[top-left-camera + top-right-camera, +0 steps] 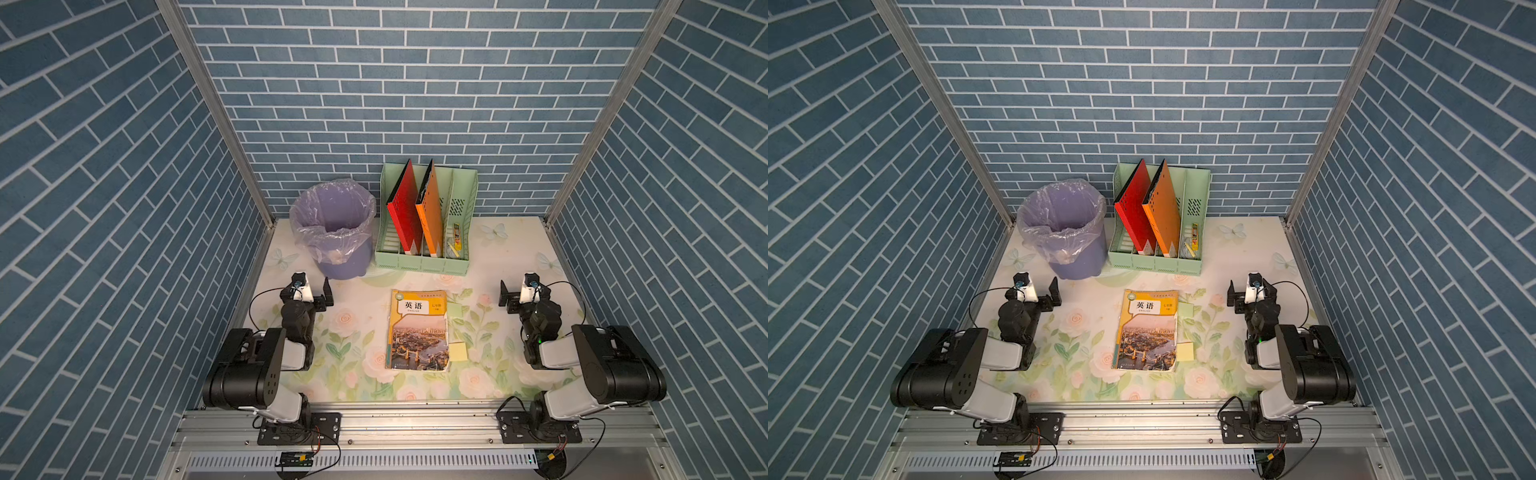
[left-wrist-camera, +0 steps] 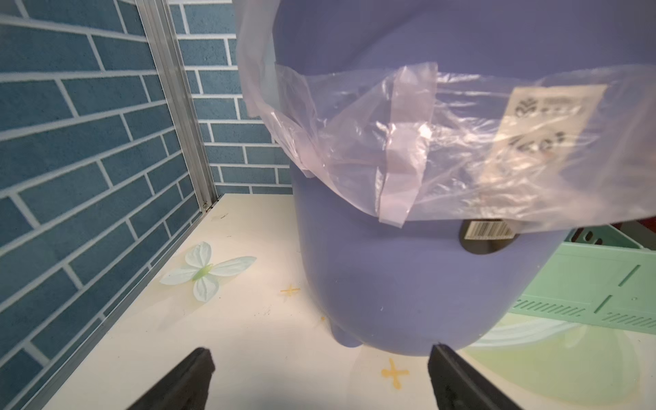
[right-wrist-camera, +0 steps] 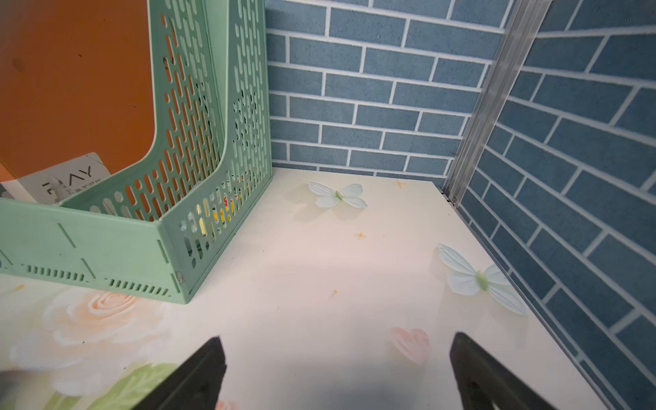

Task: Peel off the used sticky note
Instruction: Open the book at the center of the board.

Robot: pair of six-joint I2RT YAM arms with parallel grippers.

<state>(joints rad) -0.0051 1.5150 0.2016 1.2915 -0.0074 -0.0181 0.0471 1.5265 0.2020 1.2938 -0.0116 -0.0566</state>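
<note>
We find the left gripper [image 2: 319, 353] with its jaws spread wide and nothing between them, low over the floral table [image 2: 248, 319] and facing the purple bin [image 2: 408, 284], whose clear liner [image 2: 426, 142] drapes over the rim. The right gripper [image 3: 337, 340] is likewise spread and empty, pointing toward the far corner beside the green file rack [image 3: 106, 255]. In both top views an English textbook [image 1: 419, 330] lies closed and flat at mid-table between the two arms, well apart from either gripper. Two sticky notes protrude past its edge on the side facing the right arm: a yellow note [image 1: 458, 351] near the corner closest to the robot's base, and a pale green note [image 1: 454, 311] further up that edge. We cannot tell which of them bears writing. The rack holds a red folder [image 1: 405, 208] and an orange folder [image 1: 432, 216], both leaning, and small items in its end compartment that we cannot identify.
</note>
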